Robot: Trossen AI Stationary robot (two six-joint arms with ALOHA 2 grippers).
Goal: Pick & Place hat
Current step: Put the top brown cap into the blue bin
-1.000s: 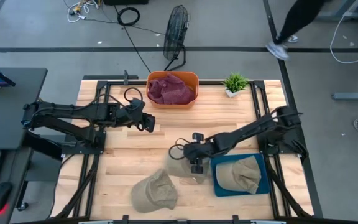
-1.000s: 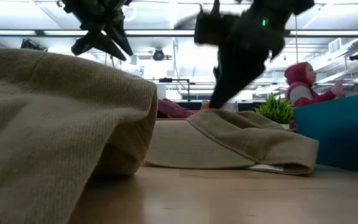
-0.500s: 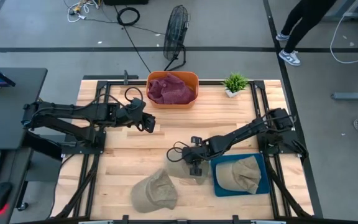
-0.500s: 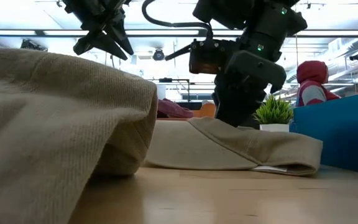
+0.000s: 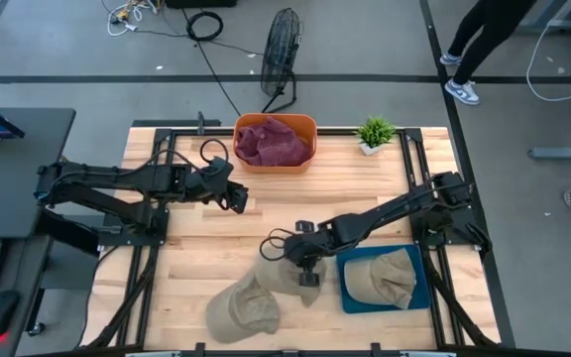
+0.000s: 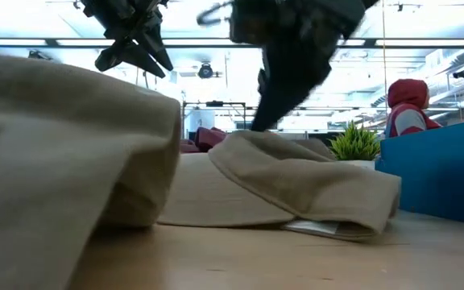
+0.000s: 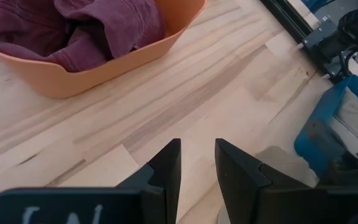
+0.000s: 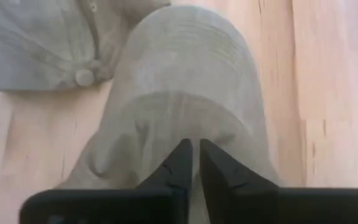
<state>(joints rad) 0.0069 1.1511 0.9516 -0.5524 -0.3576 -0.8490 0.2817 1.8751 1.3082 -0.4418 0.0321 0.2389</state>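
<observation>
on table: 3 hats (1 in r hand [image 5: 308, 275]).

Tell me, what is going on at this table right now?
The right end effector is shut on a tan hat, shifting it beside the blue tray, which already holds one hat. Another tan hat lies at the table's near edge. The left end effector waits, slightly open, near the orange basket.

light: bright, even overhead | low view: ceiling glare, near cap [image 6: 63, 161] out of focus | shadows: soft
</observation>
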